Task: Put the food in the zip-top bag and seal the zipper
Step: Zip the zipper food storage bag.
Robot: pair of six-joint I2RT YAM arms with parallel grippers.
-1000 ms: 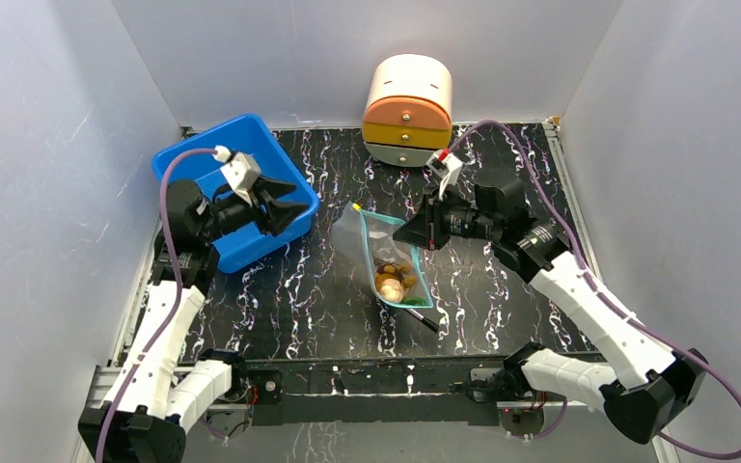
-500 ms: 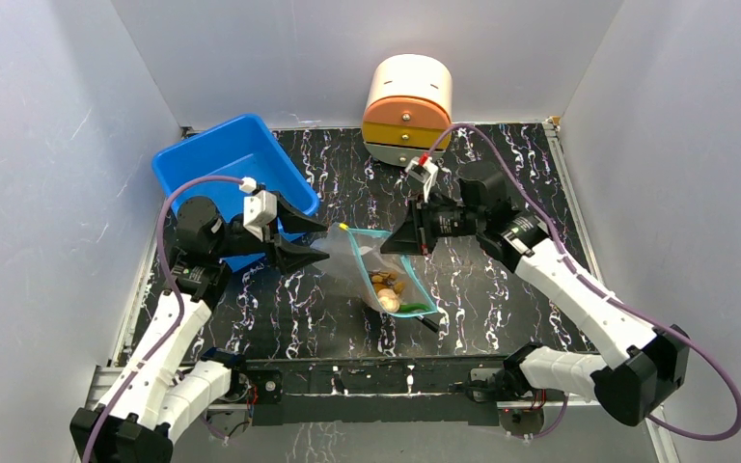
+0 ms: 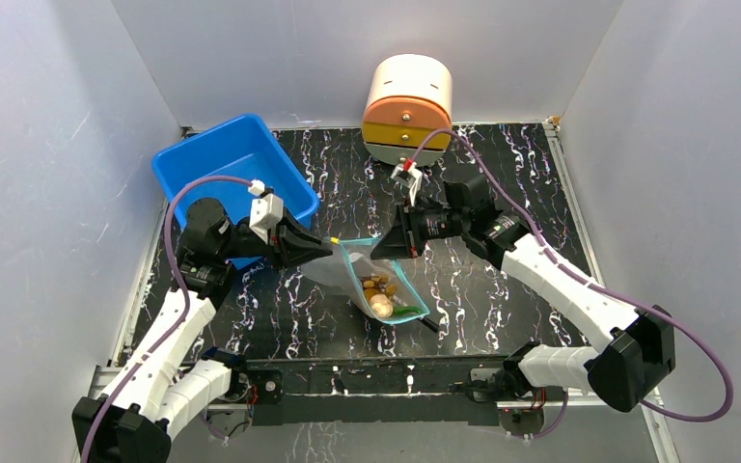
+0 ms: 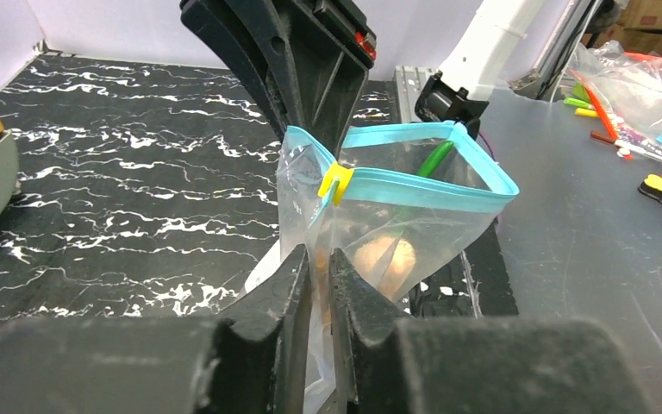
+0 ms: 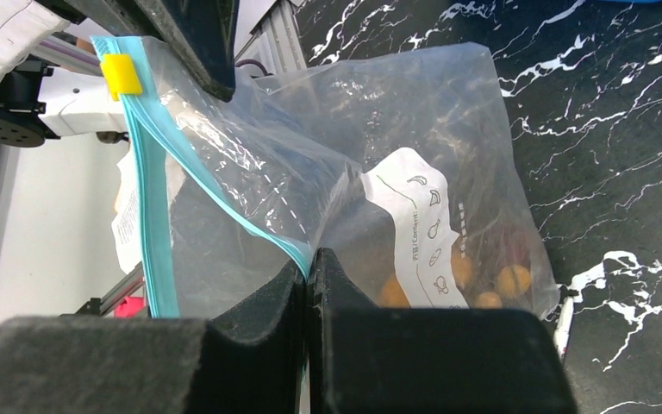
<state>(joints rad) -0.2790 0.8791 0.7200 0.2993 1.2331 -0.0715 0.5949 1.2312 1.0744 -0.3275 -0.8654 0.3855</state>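
Top external view, left to right: a blue tray [image 3: 214, 135] sits at the far left of the marbled table [image 3: 511, 164]. Just beside it, the left gripper [image 3: 323, 251] has its jaws almost together on the left wall of the zip-top bag [image 3: 347, 275]. The left wrist view shows clear film pinched between them just below a yellow slider [image 4: 337, 181].

The bag hangs between the two arms at mid-table, its mouth gaping. The food [image 3: 378, 294], brown, orange and tan pieces, lies heaped in its lower corner. A green piece [image 4: 435, 159] shows inside the mouth, close to the zipper [image 4: 422, 191].

On the other side, the right gripper [image 3: 378, 249] is clamped tight on the bag's edge at the teal strip. A black pen [image 3: 423, 320] lies on the table by the bag's near corner, and a round drawer unit [image 3: 407, 111] stands at the back.

The weak point looks to be the left pinch. It holds slick film rather than the stiffer strip, so a tug from the right arm could slide the bag free and tip the food out.

The green piece could also foul the seal if it sits between the tracks. Slack along the strip might make the slider bunch the plastic instead of running true.
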